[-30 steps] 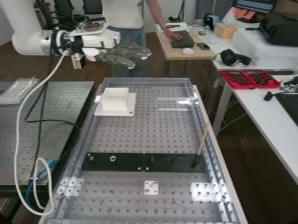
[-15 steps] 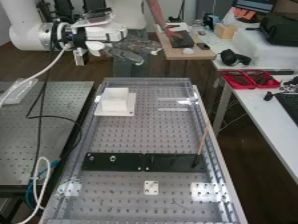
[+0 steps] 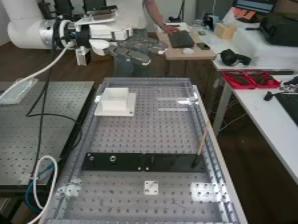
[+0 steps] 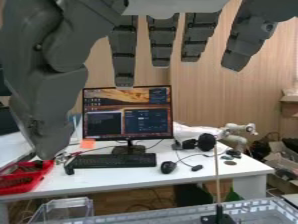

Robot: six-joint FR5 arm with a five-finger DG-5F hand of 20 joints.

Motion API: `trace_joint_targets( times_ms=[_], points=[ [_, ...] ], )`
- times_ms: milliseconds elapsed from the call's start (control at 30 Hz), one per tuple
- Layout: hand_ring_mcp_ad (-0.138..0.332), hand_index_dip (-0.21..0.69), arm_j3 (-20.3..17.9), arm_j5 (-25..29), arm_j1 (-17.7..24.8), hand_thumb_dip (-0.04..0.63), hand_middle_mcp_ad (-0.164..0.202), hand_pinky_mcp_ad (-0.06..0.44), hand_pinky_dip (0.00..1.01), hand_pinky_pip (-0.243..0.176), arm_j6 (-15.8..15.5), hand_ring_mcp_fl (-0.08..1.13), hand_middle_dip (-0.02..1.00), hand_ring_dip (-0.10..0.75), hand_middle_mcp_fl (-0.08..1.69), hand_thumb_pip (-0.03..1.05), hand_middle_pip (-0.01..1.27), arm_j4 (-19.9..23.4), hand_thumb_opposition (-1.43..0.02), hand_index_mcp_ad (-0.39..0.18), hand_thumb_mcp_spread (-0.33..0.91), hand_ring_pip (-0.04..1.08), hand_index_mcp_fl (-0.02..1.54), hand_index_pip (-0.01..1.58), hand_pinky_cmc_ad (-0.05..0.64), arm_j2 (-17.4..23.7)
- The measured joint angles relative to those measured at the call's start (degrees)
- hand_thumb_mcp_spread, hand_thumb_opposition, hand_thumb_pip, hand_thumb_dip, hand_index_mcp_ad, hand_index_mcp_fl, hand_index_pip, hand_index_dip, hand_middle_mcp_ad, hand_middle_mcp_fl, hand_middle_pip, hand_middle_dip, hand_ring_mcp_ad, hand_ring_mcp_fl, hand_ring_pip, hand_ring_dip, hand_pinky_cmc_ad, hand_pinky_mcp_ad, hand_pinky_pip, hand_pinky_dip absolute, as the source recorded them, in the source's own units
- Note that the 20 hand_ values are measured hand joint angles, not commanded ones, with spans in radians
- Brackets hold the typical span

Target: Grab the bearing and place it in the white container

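The hand (image 3: 138, 49) is above and beyond the bench's far end in the high view, its fingers straight and nothing held. Its spread fingers and thumb hang in the wrist view, where the hand (image 4: 162, 42) again looks open. A small silvery ring (image 3: 112, 158), which looks like the bearing, sits on the left part of a black plate (image 3: 174, 162) across the bench. The white container (image 3: 116, 103), a box shape on a flat white base, stands near the bench's far left corner, well away from the hand.
A thin wooden stick (image 3: 202, 140) rises from the black plate's right end. Nearer lies a small white plate with holes (image 3: 151, 187). Clear raised walls edge the perforated bench (image 3: 153, 135). Red trays (image 3: 251, 80) are on the side table at right.
The hand has moved to the right above the far end of the bench, fingers still straight. The white cable on the arm has swung left. The ring and white container have not moved.
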Motion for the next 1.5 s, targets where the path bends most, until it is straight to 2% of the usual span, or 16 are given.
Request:
trace_joint_targets(
  times_ms=[133,300,400,900,1000,1100,1300,1367,1400,1500],
  points=[
    [0.112,0.286,0.5,0.4,-0.6,0.175,0.063,0.290,0.15,-0.105,-0.3,0.00,0.14,0.007,0.02,0.42,0.14,-0.5,-0.76,-0.122,0.32,0.09,0.34,0.09,0.386,-0.2],
    [0.103,0.283,1.1,0.5,-1.8,0.175,0.063,0.290,0.15,-0.105,0.0,0.00,0.14,0.007,0.02,0.42,0.14,-1.2,-0.76,-0.120,0.32,0.09,0.32,0.09,0.382,-0.6],
    [0.120,0.279,1.5,-0.3,-2.8,0.161,0.063,0.290,0.15,-0.105,0.1,0.00,0.14,0.007,0.02,0.42,0.14,-1.7,-0.75,-0.117,0.33,0.09,0.31,0.09,0.386,-1.0],
    [0.119,0.248,3.2,-14.3,-10.8,0.127,0.063,0.297,0.15,-0.105,0.2,0.01,0.14,0.007,0.03,0.37,0.14,-3.1,-0.73,-0.124,0.30,0.09,0.20,0.09,0.382,-0.9],
    [0.138,0.232,3.6,-16.8,-12.2,0.108,0.066,0.309,0.15,-0.103,0.2,0.01,0.14,0.003,0.04,0.34,0.14,-3.7,-0.71,-0.126,0.30,0.09,0.16,0.09,0.382,-1.1],
    [0.140,0.201,4.0,-18.6,-13.3,0.079,0.065,0.316,0.15,-0.075,0.1,0.01,0.14,0.012,0.04,0.30,0.14,-3.7,-0.69,-0.127,0.30,0.10,0.11,0.09,0.386,-1.2],
    [0.138,0.155,4.3,-21.2,-15.0,0.066,0.065,0.344,0.15,-0.026,0.2,0.01,0.14,0.017,0.05,0.29,0.14,-3.4,-0.67,-0.119,0.30,0.10,0.09,0.09,0.396,-1.3],
    [0.138,0.154,4.4,-21.8,-15.4,0.066,0.065,0.363,0.15,-0.028,0.4,0.01,0.14,0.021,0.06,0.29,0.14,-3.4,-0.67,-0.122,0.30,0.10,0.07,0.09,0.417,-1.4],
    [0.138,0.138,4.5,-22.1,-15.6,0.051,0.065,0.363,0.15,-0.014,0.6,0.01,0.14,0.021,0.06,0.29,0.14,-3.4,-0.67,-0.122,0.30,0.10,0.07,0.09,0.412,-1.5],
    [0.138,0.127,4.5,-22.8,-16.1,0.051,0.065,0.360,0.15,-0.010,1.0,0.01,0.14,0.021,0.06,0.27,0.14,-3.0,-0.66,-0.120,0.30,0.10,0.07,0.09,0.435,-1.6]
  ],
)
